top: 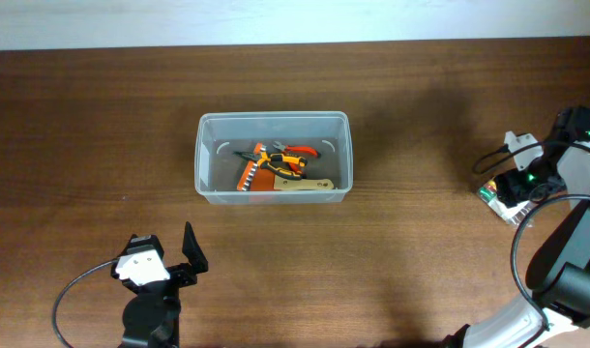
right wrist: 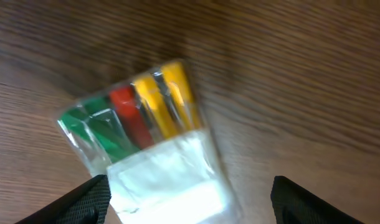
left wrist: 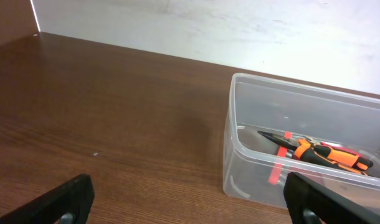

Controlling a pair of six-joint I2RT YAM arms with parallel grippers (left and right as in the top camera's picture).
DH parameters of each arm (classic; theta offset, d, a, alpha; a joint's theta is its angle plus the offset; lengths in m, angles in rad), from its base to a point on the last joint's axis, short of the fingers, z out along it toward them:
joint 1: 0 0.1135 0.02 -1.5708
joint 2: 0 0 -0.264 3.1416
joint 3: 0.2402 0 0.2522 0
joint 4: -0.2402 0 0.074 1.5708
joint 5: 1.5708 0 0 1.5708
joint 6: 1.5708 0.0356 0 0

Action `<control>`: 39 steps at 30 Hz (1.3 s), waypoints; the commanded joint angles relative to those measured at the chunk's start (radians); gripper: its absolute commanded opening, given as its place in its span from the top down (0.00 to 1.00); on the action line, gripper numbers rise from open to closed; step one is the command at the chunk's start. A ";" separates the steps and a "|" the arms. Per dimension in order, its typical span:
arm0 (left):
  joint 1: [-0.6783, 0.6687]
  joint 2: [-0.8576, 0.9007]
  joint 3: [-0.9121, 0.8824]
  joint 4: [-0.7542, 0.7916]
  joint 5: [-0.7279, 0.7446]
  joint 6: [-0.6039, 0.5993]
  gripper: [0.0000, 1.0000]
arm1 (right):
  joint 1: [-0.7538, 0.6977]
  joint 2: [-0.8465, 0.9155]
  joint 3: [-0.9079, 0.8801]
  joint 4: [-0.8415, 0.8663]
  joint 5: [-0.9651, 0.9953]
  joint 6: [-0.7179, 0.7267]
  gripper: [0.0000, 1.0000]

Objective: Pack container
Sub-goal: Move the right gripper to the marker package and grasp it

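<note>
Room for moving is wide in the overhead view: the brown wooden surface (top: pixel 82 145) runs bare to either side of the container (top: pixel 200 155), which sits in the middle, its long side parallel to the far edge where a pale strip begins. My left pincer (top: pixel 165 244) hangs near the front edge, left of the container and well apart from it, fingers spread. My right pincer (top: pixel 500 179) is far out by the right edge, over a small packet (top: pixel 486 192). Inside the container lie orange-handled pliers (top: pixel 280 155), an orange strip tool and a tan-handled piece (top: pixel 305 186), all toward its front half.

Left wrist view: my left pincer (left wrist: pixel 190 205) is apart, both dark fingers low in the corners, open surface between them. The container (left wrist: pixel 233 112) stands ahead and right, clear-walled with a raised rim and rounded corner, the pliers (left wrist: pixel 314 152) showing through it.

Right wrist view, blurred: my right pincer (right wrist: pixel 190 199) is apart, fingers either side of the packet (right wrist: pixel 140 118), which holds green, red and yellow pieces under clear wrap and lies tilted on the surface, not clamped.
</note>
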 commanded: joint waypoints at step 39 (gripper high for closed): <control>-0.004 -0.006 -0.003 -0.002 -0.003 0.009 0.01 | 0.102 0.101 0.196 -0.097 -0.212 0.138 0.69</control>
